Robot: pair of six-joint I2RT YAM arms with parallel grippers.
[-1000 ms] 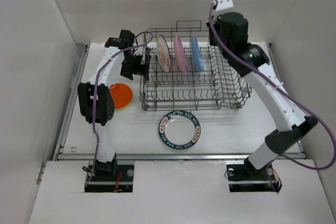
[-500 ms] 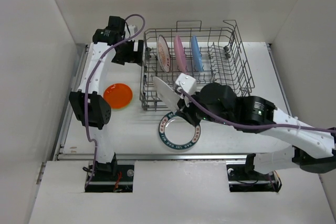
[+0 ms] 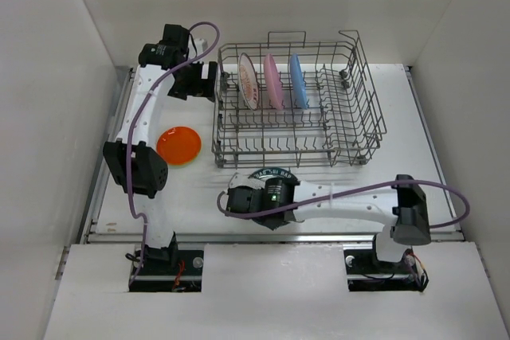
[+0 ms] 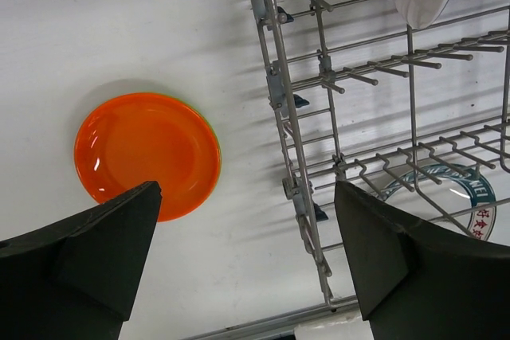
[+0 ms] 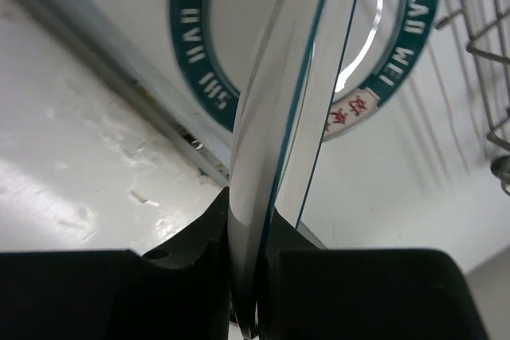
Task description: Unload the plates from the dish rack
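Glossy orange plate [image 4: 147,153], glossy teal-rimmed plate [image 5: 259,157], bare metal-wire dish rack [image 4: 278,89].

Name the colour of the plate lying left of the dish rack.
Orange plate; clearest in left wrist view.

**Front barred, right half open**

Barred before the dish rack [image 3: 295,109] by the right arm [image 3: 343,195], its held plate [image 5: 267,141] edge-on over a teal-rimmed plate [image 3: 275,172]. Leftward, an orange plate [image 3: 178,145] flat (left gripper [image 4: 247,189] agape nearby). Passable right of the blue plate [image 3: 297,80].
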